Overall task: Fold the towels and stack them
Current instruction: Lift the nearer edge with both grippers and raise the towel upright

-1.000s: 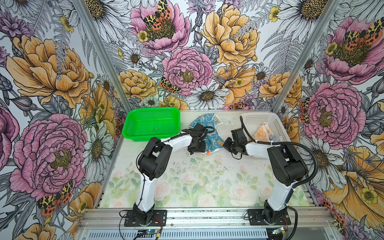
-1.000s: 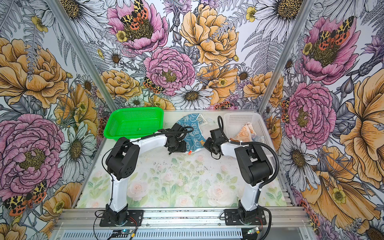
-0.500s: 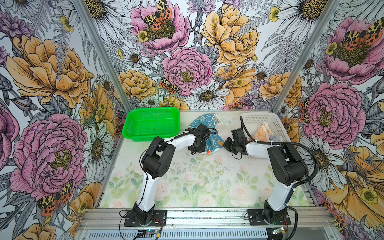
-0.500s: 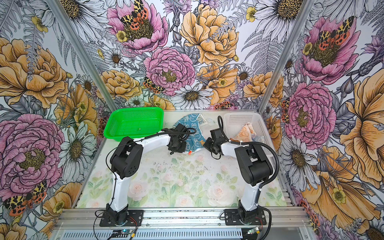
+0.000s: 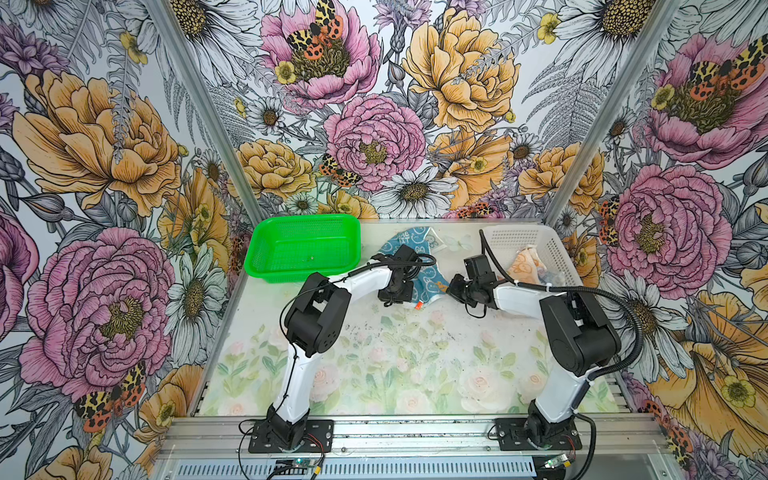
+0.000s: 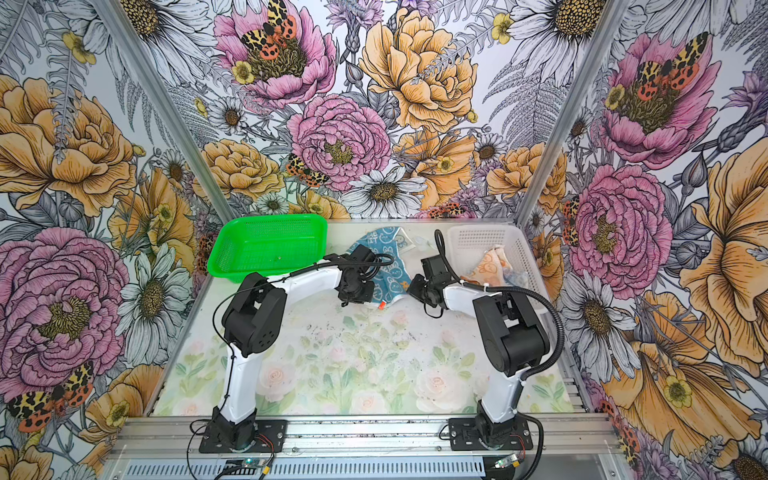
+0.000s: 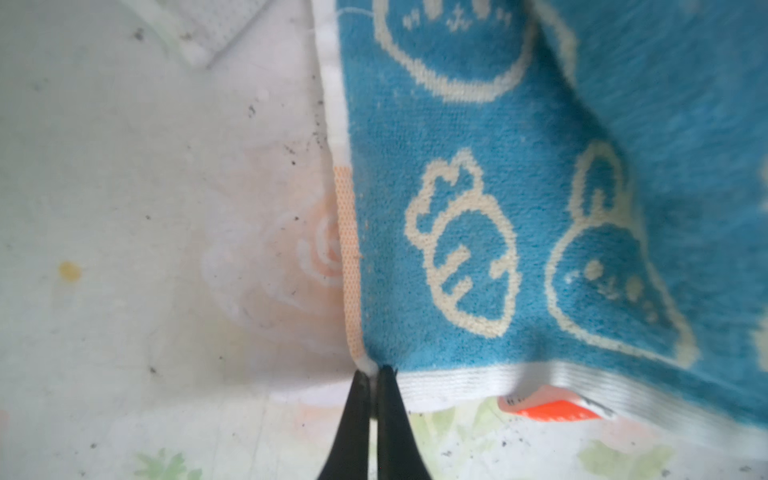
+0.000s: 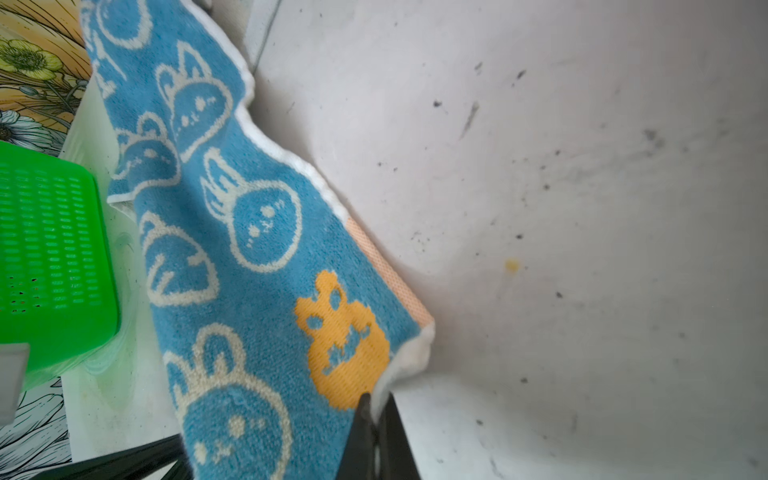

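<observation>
1. Flower-papered walls close in a table (image 5: 415,353) with a pale rose-print covering. A green mesh basket (image 5: 303,249) stands at the far left and a white mesh basket (image 5: 515,241) at the far right.
2. Between the two baskets, at the far middle of the table, lies the blue towel (image 5: 430,282), rumpled, its white bunny print facing up. An orange towel (image 5: 525,264) sits crumpled in the white mesh basket; whether another cloth lies beside it is too unclear to tell.
3. The left gripper (image 7: 377,376) has its jaws pinched together on the near left corner of the blue towel, on the white hem where a peach tape strip (image 7: 349,266) ends. The right gripper (image 8: 376,405) is likewise pinched tight on the near right corner's white hem, just beside a yellow figure (image 8: 340,345) in the weave.
4. The cloth looks light, soft and limp: it will likely sag between the two holds and drape wherever it is unsupported. It seems neither fragile nor slippery, since the terry pile gives the tips some bite. The stitched hem corners are the firmest places to hold, though so thin a pinch could slip under a hard pull.
5. The near hem runs left to right between the grippers, and the towel's length runs from it toward the far wall. The far part is bunched over a fold, so the towel is not flat. An orange label (image 5: 419,305) pokes out from the near hem, closer to the left corner.
</observation>
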`<action>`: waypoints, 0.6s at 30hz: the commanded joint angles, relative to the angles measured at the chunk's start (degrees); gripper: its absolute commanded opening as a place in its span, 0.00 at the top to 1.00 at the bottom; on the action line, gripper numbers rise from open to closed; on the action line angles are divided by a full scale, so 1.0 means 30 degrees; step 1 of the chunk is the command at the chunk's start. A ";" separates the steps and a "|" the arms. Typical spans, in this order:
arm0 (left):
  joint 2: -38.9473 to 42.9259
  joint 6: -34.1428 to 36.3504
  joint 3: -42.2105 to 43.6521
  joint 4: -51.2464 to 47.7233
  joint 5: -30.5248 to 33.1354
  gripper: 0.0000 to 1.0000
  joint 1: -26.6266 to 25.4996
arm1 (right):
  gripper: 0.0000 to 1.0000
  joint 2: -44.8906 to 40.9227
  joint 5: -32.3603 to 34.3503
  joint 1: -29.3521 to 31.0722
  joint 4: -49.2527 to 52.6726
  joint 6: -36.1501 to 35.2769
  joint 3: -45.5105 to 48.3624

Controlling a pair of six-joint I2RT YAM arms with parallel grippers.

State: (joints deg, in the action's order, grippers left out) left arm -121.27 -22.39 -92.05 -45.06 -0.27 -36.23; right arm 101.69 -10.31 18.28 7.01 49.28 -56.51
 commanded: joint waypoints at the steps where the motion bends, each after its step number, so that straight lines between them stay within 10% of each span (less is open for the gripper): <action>1: 0.2560 -0.0567 -0.0851 0.0078 -0.0870 1.00 0.0692 | 1.00 -0.1698 0.0753 -0.0001 0.1343 -0.1399 -0.1252; 18: 0.9825 0.0304 -0.6620 -0.1872 0.2394 1.00 0.3444 | 1.00 -0.6543 0.1897 0.0628 0.6984 -0.5270 -0.9808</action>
State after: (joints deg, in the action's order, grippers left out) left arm -92.66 -23.33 -109.91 -47.29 1.02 -27.81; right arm 84.79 -7.70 20.34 21.93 37.41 -82.37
